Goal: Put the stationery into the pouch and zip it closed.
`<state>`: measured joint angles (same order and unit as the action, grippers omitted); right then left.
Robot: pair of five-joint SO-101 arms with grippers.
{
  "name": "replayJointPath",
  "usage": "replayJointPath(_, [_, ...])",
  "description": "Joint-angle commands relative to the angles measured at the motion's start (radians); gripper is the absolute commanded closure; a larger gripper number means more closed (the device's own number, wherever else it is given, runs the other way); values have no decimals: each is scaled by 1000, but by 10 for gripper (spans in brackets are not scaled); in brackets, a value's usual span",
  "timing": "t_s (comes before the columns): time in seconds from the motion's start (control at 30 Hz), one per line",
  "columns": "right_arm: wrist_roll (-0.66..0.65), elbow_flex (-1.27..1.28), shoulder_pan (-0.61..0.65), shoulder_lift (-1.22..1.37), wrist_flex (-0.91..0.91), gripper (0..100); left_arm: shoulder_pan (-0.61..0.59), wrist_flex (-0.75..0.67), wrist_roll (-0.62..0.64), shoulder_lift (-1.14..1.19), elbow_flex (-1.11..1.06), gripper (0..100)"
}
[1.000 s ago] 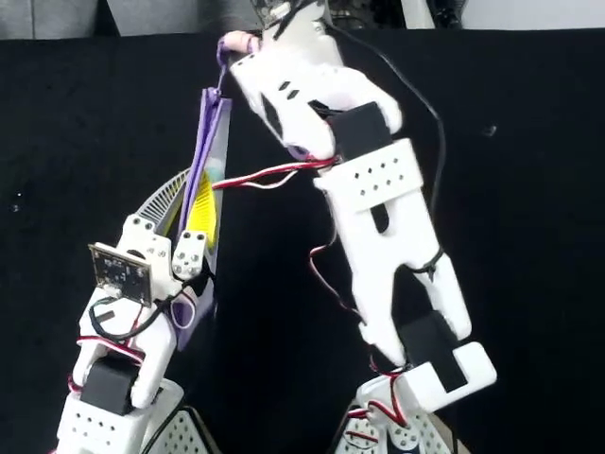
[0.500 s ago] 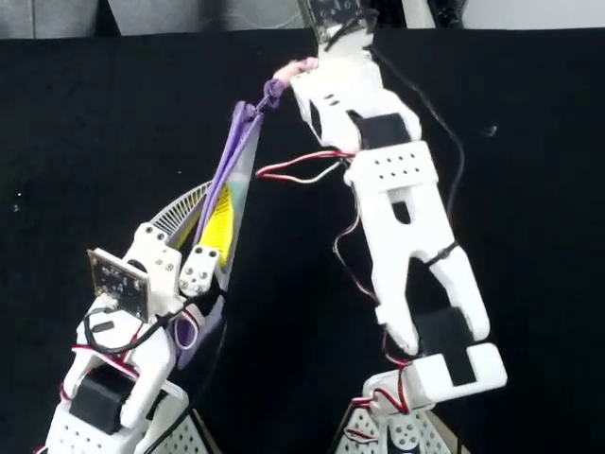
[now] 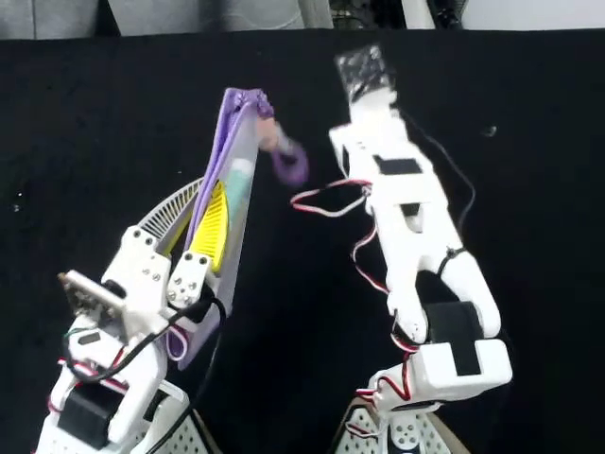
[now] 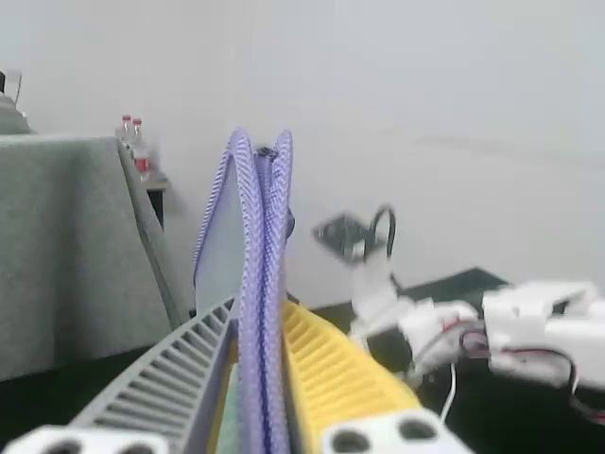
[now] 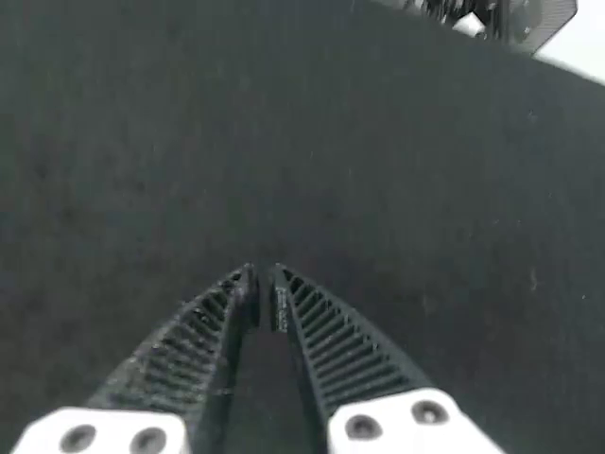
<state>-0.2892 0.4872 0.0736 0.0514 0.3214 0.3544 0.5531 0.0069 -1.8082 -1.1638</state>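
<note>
The purple pouch (image 3: 227, 199) stands on edge above the black table, and my left gripper (image 3: 210, 203) is shut on its lower part. A grey finger (image 4: 161, 378) and a yellow finger (image 4: 331, 369) press the pouch (image 4: 260, 246) from either side. Something teal (image 3: 241, 178) shows through its clear side. The pink and purple zip pull (image 3: 284, 156) hangs loose beside the pouch's top end. My right arm (image 3: 402, 184) stands to the right of the pouch, apart from it. The right gripper (image 5: 261, 284) is shut with nothing in it, over bare black cloth.
Black cloth (image 3: 529, 189) covers the table all round both arms. Behind the table are a white wall (image 4: 425, 95) and a grey covered object (image 4: 66, 236). The arm bases (image 3: 397, 426) stand at the near edge.
The right gripper let go of the zip pull and drew back to the right. The pull now dangles by the pouch's top. The left arm shifted slightly with the pouch.
</note>
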Motion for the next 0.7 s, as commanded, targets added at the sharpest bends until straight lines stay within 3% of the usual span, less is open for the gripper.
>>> replayJointPath(0.0, [-49,35,-17,-18,-41,988,12,-9,12,-15,102,973])
replayJointPath(0.2, [-5,70,-46,-45,-34,978,12,-9,14,-15,102,973])
replayJointPath(0.43, [144,145,-83,-314,-21,723,12,-15,15,-15,104,973])
replayJointPath(0.67, [152,354,-8,-737,-28,788,8,-66,68,-15,90,973])
